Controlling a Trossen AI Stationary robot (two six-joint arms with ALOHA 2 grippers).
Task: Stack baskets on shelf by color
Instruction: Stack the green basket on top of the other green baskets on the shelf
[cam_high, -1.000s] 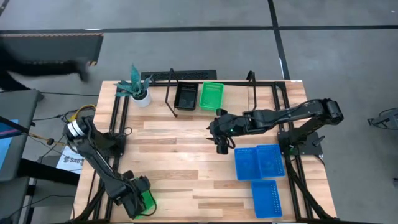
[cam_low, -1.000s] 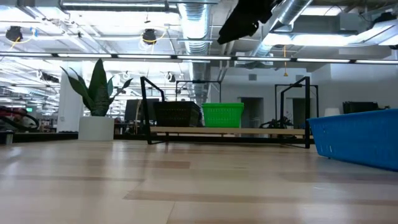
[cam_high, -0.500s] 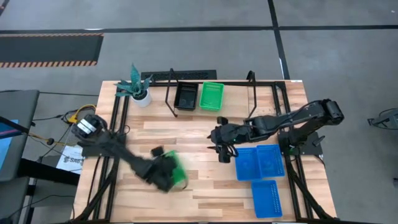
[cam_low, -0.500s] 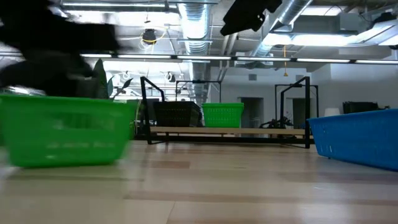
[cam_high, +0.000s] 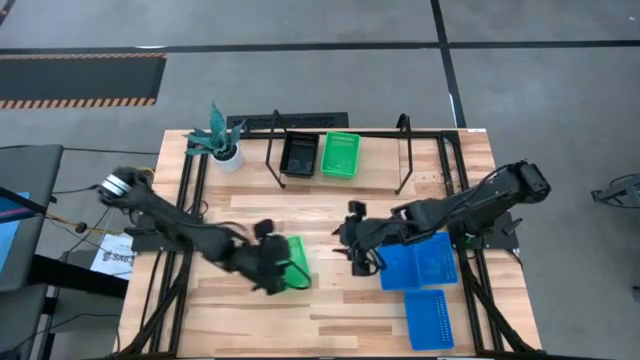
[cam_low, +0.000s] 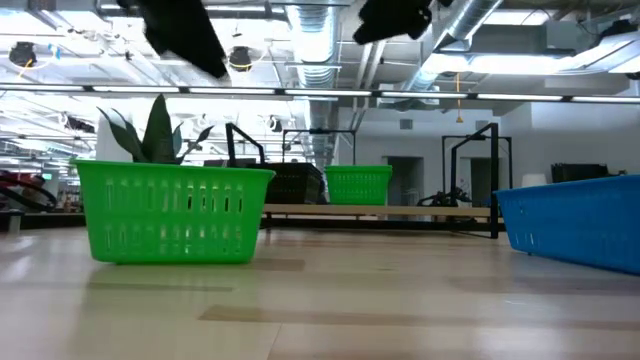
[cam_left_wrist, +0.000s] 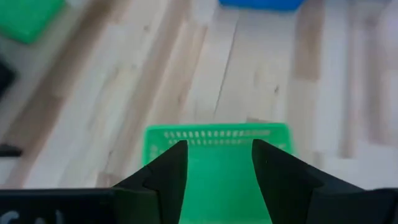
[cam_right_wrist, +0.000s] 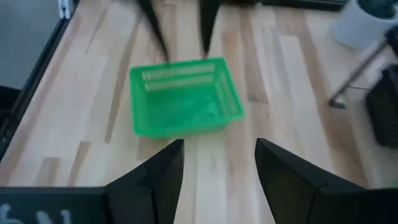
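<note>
A green basket (cam_high: 295, 265) (cam_low: 170, 215) (cam_left_wrist: 217, 168) (cam_right_wrist: 183, 96) stands upright with its bottom on the table's middle. My left gripper (cam_high: 272, 268) (cam_left_wrist: 217, 146) is open just above its left end, and in the low view it (cam_low: 185, 40) hangs clear of the rim. My right gripper (cam_high: 358, 255) (cam_right_wrist: 217, 146) (cam_low: 395, 20) hovers open between that basket and the blue baskets (cam_high: 415, 262) (cam_low: 575, 225). The shelf (cam_high: 405, 165) (cam_low: 370, 211) at the far edge carries a black basket (cam_high: 298, 155) and a green basket (cam_high: 340, 155).
A third blue basket (cam_high: 425, 318) lies near the table's near right corner. A potted plant (cam_high: 220, 145) (cam_low: 155, 170) stands at the far left, beside the shelf. Bare wood stretches between the green basket and the shelf.
My left gripper swung from the table's near left corner toward the middle, carrying the green basket. The basket now stands on the table, with the gripper clear above it. My right gripper drifted a little toward the near edge.
</note>
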